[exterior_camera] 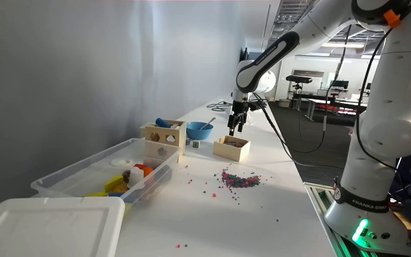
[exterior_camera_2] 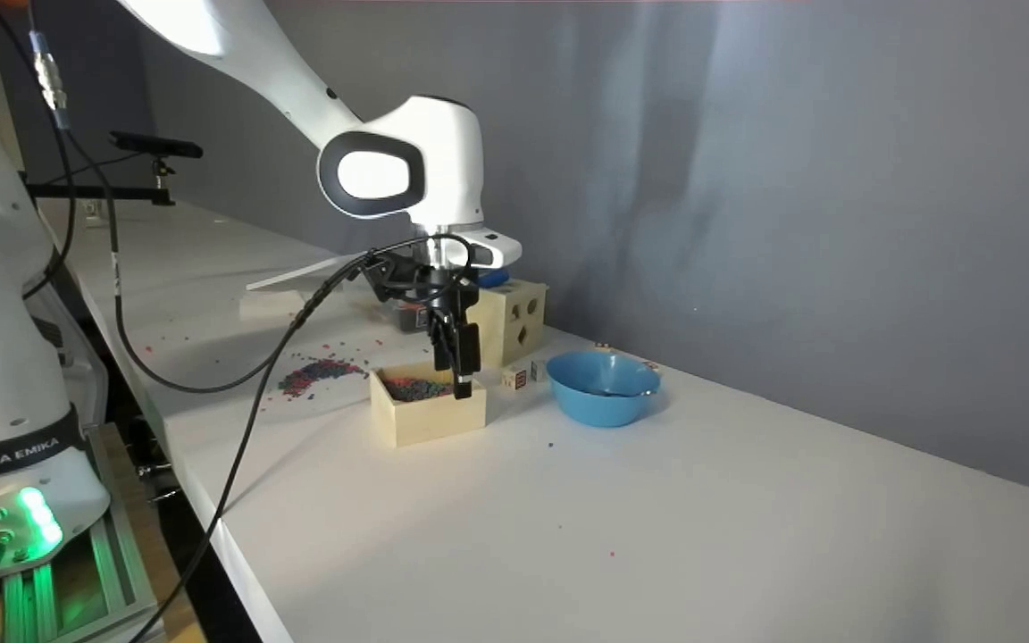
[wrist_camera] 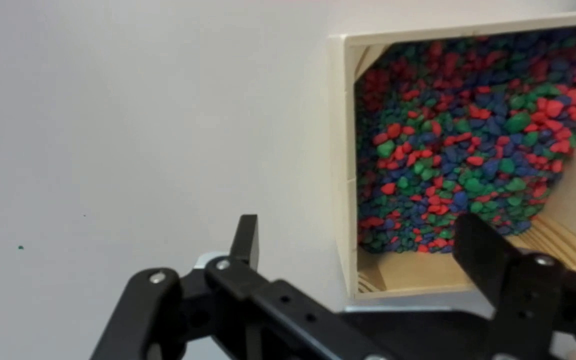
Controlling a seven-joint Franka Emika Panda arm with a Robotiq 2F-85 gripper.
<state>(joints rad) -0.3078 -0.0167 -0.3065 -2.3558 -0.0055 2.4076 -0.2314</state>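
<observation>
White lid (exterior_camera: 52,228) at far left in an exterior view, overlapping the near end of the clear bin (exterior_camera: 80,170). Bin holds a jumble: yellow piece (exterior_camera: 113,183), white piece (exterior_camera: 135,177), orange piece (exterior_camera: 147,171), more colours around them. Next, holed wooden box (exterior_camera: 163,134) by the bin's far end, blue cylinder (exterior_camera: 162,123) lying on top. Then letter cubes (exterior_camera: 196,144) on the white table (exterior_camera: 205,221), just beside the holed wooden box and near the blue bowl (exterior_camera: 195,135). Bowl upright, spoon (exterior_camera: 208,123) leaning in it, handle over the rim. Coiled cable (exterior_camera: 220,106) farther back, by the grey wall (exterior_camera: 95,64).

Open wooden tray (exterior_camera: 225,151) comes next: flat on the table, near the bowl, under the gripper (exterior_camera: 236,130) in both exterior views. Gravel (wrist_camera: 468,145) inside, red/green/blue, covers most of the tray floor; bare wood strip along the lower edge in the wrist view. Gripper points down, jaws spread wide, released. Tray side wall sits between the fingers (wrist_camera: 483,255) in the wrist view: one finger over the table just outside it, the other over the tray interior. Fingertip clearance to the rim: can't tell. Loose gravel (exterior_camera: 240,181) on the table near the tray, red and darker grains, one dense patch plus scatter.

Farther right, black bar-shaped device (exterior_camera: 299,79) on a stand in the background, past the table edge. White arm (exterior_camera: 318,26) runs from the gripper up to the right, then down to the base (exterior_camera: 344,217); green strip (exterior_camera: 360,230) lit on the base.
</observation>
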